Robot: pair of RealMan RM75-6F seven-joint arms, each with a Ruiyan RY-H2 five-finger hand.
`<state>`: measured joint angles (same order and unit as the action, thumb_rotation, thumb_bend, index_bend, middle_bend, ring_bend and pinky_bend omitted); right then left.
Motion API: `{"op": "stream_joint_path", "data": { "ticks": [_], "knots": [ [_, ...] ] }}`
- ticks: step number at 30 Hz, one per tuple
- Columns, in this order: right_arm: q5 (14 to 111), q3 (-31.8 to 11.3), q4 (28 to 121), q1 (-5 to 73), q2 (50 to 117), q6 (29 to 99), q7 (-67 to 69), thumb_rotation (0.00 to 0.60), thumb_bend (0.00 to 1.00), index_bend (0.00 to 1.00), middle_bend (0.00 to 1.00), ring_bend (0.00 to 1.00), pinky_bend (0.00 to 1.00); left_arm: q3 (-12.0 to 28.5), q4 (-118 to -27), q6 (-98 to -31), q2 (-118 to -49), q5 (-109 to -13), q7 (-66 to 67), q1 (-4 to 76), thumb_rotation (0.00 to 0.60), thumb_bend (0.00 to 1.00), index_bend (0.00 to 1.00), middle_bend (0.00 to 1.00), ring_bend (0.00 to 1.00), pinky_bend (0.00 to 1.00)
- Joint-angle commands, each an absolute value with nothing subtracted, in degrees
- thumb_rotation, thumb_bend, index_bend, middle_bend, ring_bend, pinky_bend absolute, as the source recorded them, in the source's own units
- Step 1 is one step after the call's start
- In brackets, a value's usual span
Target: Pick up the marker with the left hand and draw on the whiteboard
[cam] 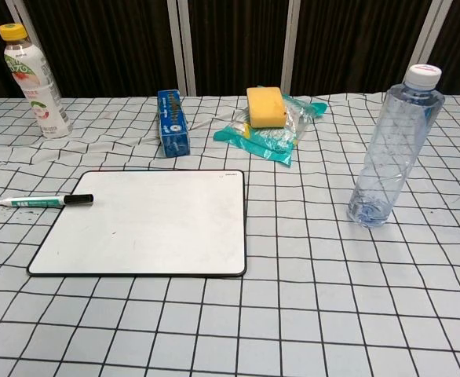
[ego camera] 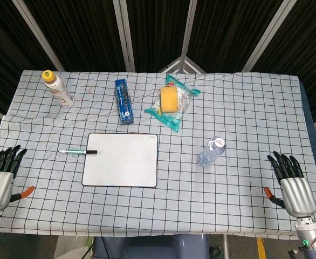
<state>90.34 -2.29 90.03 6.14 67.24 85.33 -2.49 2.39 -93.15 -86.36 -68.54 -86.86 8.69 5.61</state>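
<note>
A white marker (ego camera: 77,152) with a black cap lies flat on the checked cloth, its capped end resting over the left edge of the whiteboard (ego camera: 121,159). The chest view shows the same marker (cam: 45,201) and the blank, black-framed whiteboard (cam: 147,222). My left hand (ego camera: 1,177) hovers at the table's left front corner, fingers spread, holding nothing, well left of the marker. At the right front corner, my right hand (ego camera: 293,183) is likewise spread and empty. Neither hand appears in the chest view.
A yellow-capped white bottle (ego camera: 57,89) stands at the back left. A blue box (ego camera: 124,101) and a yellow sponge on a teal wrapper (ego camera: 171,101) lie behind the board. A clear water bottle (ego camera: 211,151) stands right of the board.
</note>
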Motion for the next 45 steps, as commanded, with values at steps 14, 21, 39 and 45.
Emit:
{"op": "stream_joint_path", "data": {
  "ticks": [14,21,39,45],
  "knots": [
    [90.5,-2.2,90.1,6.1,67.3,85.5,-2.6,0.600,0.31,0.00,0.00,0.00,0.00,2.6,-93.7,-84.8,-68.5,-85.2,8.6,6.0,0.600,0.01,0.00,0.00,0.00,0.00],
    [90.5,-2.2,90.1,6.0,67.2,85.6,-2.5,0.600,0.31,0.00,0.00,0.00,0.00,6.2,-94.9,-79.3,-68.6,-79.5,10.8,9.7,0.600,0.06,0.08,0.00,0.00,0.00],
    [90.4,-2.3,90.1,6.0,67.0,85.5,-1.6,0.600,0.31,0.00,0.00,0.00,0.00,13.8,-82.6,-63.1,-81.3,-59.1,25.7,23.8,0.600,0.28,0.41,0.00,0.00,0.00],
    [90.2,-2.3,90.1,6.1,67.0,85.3,-1.3,0.600,0.31,0.00,0.00,0.00,0.00,14.6,-78.0,-61.6,-85.7,-55.9,27.6,26.6,0.600,0.31,0.43,0.00,0.00,0.00]
  ]
}}
